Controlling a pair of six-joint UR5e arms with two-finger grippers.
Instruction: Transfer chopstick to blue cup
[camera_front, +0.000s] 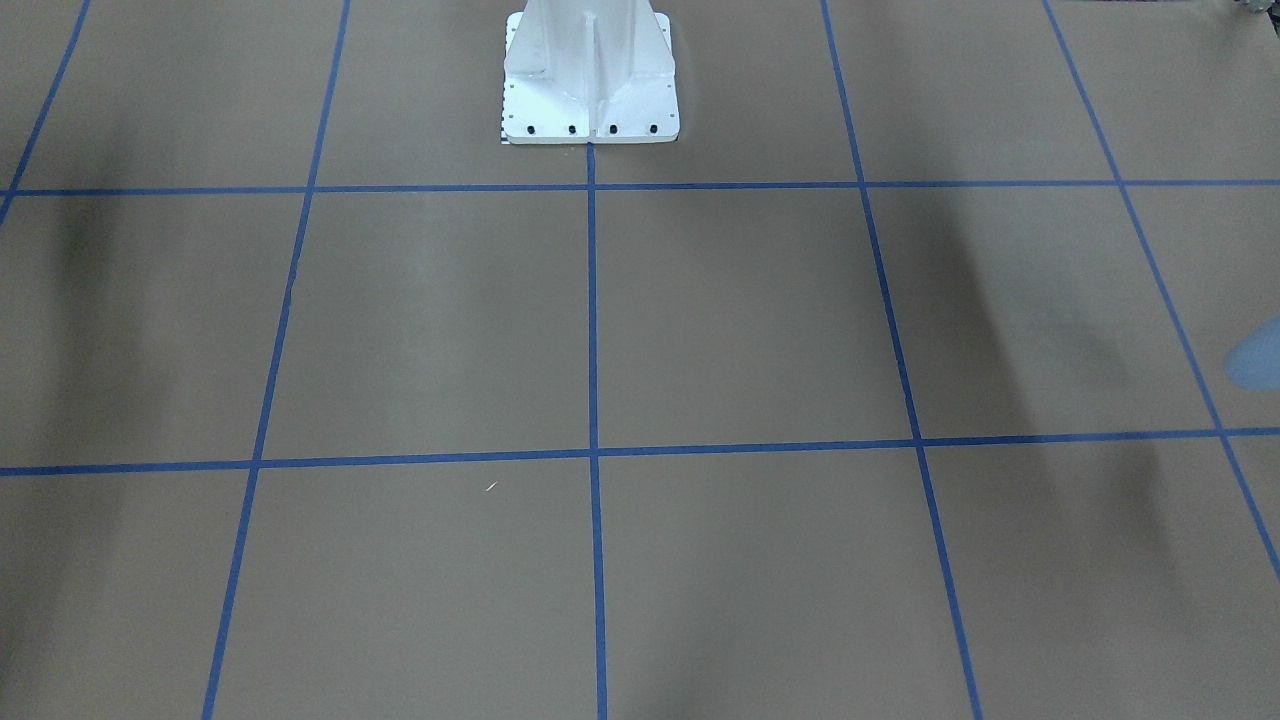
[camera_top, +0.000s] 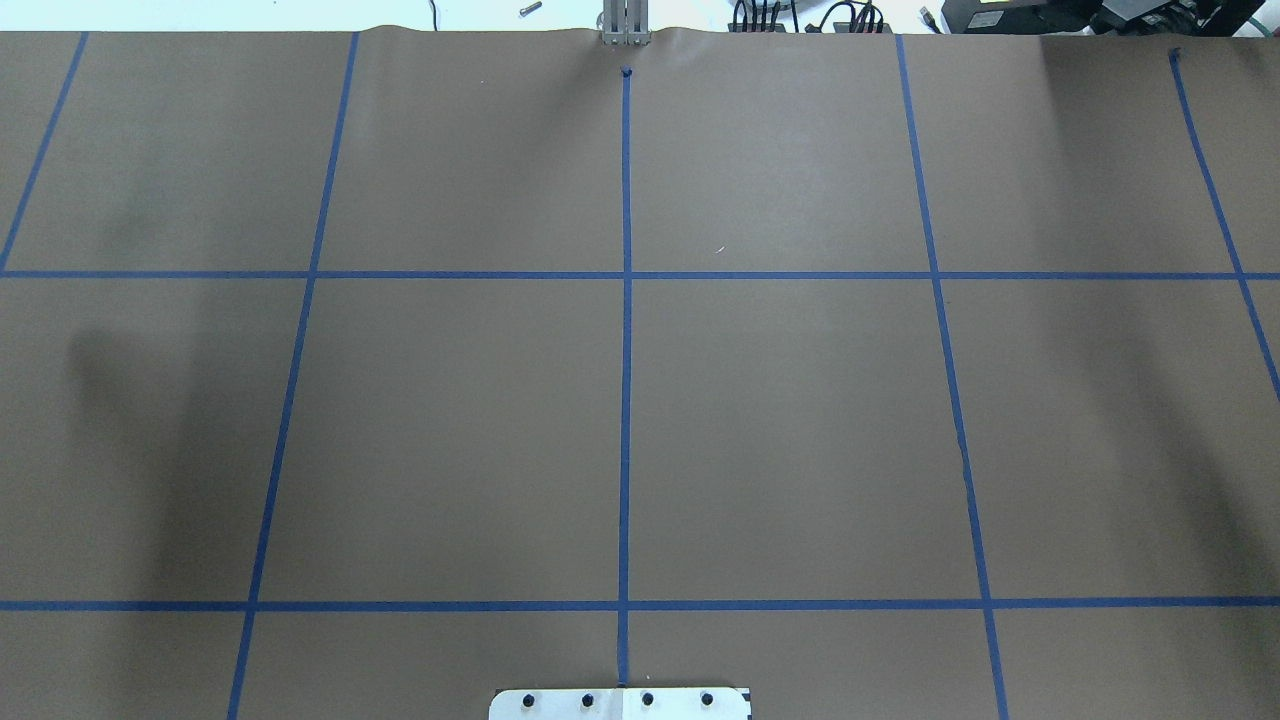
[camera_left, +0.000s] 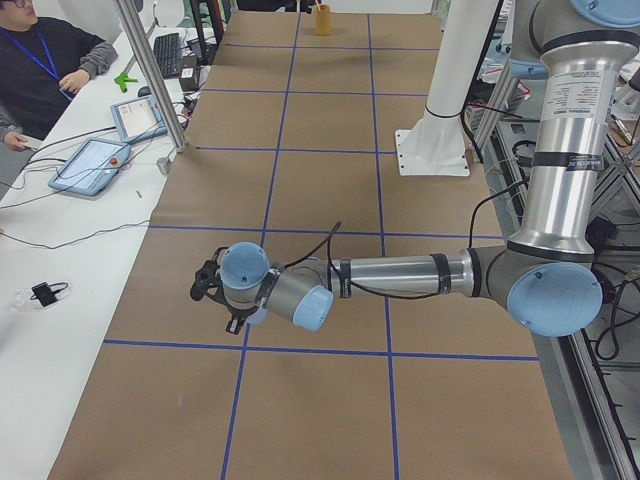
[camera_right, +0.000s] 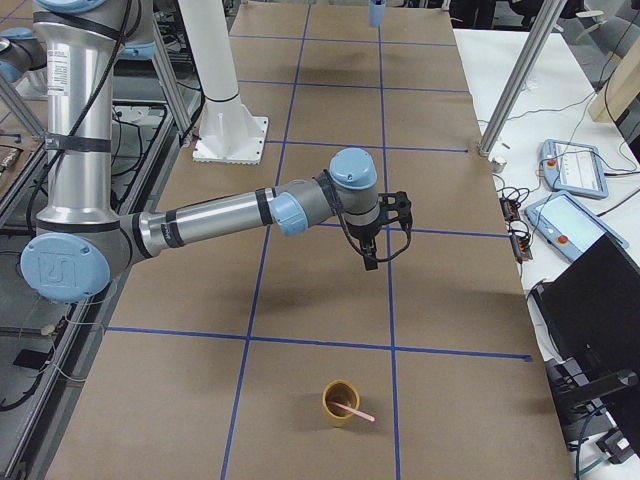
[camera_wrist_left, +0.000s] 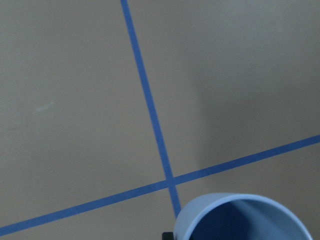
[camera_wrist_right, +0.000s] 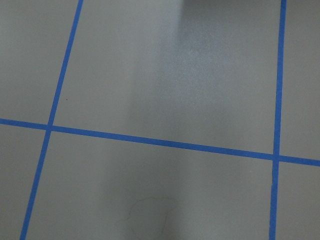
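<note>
Right gripper (camera_right: 372, 259), finger state impossible to tell here, should descend over the chopstick (camera_right: 356, 411) leaning in the brown cup (camera_right: 331, 410) and pinch its upper end without tipping the cup.

The blue cup (camera_wrist_left: 235, 220) is cropped by the bottom edge; the left pincer (camera_left: 235, 323) is too small to read its jaws.

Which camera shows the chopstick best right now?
Exterior right: the chopstick leans out of a brown cup, near and unblocked. Exterior left shows only that cup, far off; the other views miss it.
</note>
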